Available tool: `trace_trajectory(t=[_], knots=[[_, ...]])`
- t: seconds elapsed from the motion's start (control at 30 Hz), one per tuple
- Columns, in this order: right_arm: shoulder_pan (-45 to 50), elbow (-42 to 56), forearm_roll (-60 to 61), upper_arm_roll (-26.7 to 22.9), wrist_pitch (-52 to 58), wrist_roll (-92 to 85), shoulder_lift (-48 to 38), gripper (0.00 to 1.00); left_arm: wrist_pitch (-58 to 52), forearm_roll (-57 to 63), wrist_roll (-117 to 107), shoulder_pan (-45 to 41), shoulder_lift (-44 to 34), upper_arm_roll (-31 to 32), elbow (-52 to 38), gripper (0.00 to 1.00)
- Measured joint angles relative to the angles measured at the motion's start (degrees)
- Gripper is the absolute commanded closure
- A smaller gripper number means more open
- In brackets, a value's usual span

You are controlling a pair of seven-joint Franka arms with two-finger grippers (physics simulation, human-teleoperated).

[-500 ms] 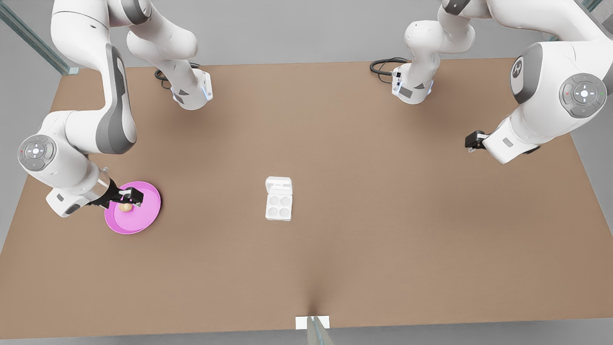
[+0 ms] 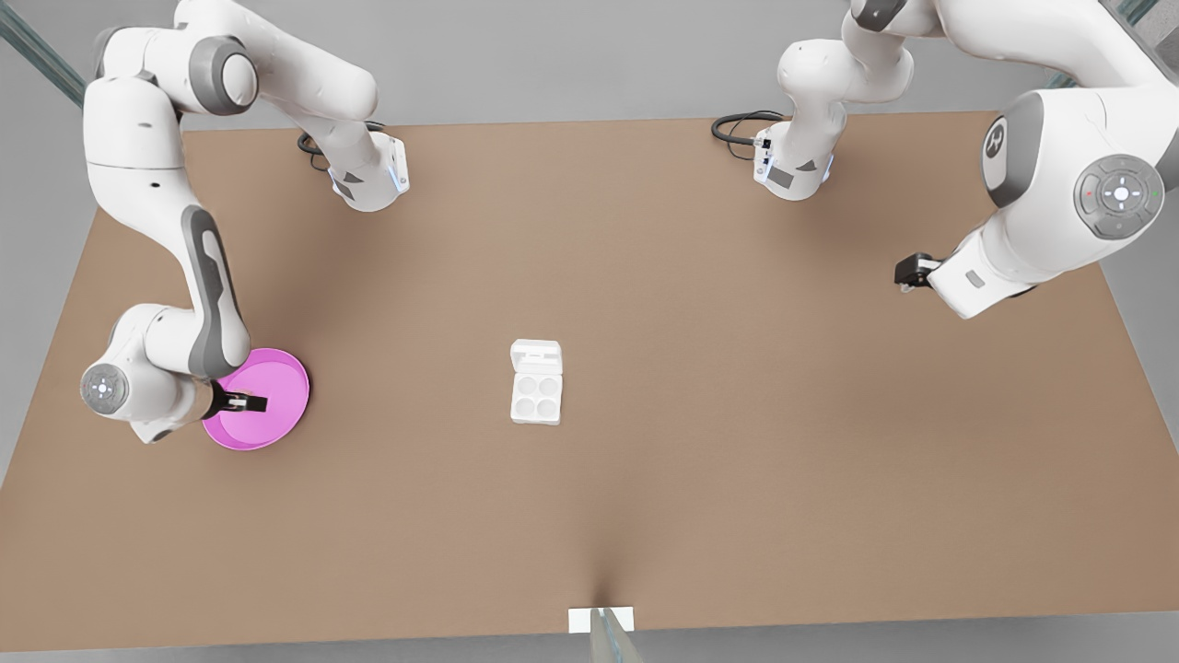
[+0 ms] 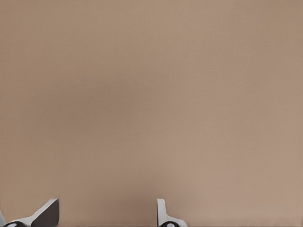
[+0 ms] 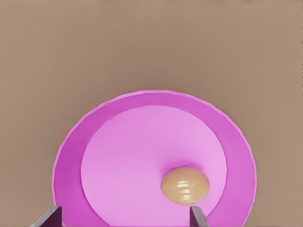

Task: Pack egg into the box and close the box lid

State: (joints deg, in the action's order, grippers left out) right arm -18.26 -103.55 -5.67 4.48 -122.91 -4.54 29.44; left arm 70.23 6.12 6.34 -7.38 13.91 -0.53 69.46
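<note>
Presently hidden in front view: egg (image 4: 185,185) under right gripper (image 2: 254,402) | count: one egg, one pink plate (image 2: 285,391), one box (image 2: 536,396) with four cups, box lid (image 2: 536,355) open | right jaws wide apart over plate, straddling egg, untouched | left gripper (image 3: 106,215) well off from box, waiting, fingertips apart, empty

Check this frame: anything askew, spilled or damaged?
Nothing stands out. The egg lies whole on the pink plate under the open right gripper; the box sits with the box lid open. The left gripper waits, open.
</note>
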Motion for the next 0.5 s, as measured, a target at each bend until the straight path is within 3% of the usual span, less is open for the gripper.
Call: trace_trajectory(t=[0.2, 0.5], knots=[[-3.22, -0.72, -0.15, 0.04, -11.74, -9.11, 2.28, 0.0, -0.31, 0.01, 0.21, -0.07, 0.04, 0.0, 0.0, 0.0], [-5.27, -5.07, 1.45, 0.18, -18.3, -21.15, 4.04, 0.0, -0.47, 0.01, 0.43, 0.0, 0.05, 0.0, 0.61, 0.0]])
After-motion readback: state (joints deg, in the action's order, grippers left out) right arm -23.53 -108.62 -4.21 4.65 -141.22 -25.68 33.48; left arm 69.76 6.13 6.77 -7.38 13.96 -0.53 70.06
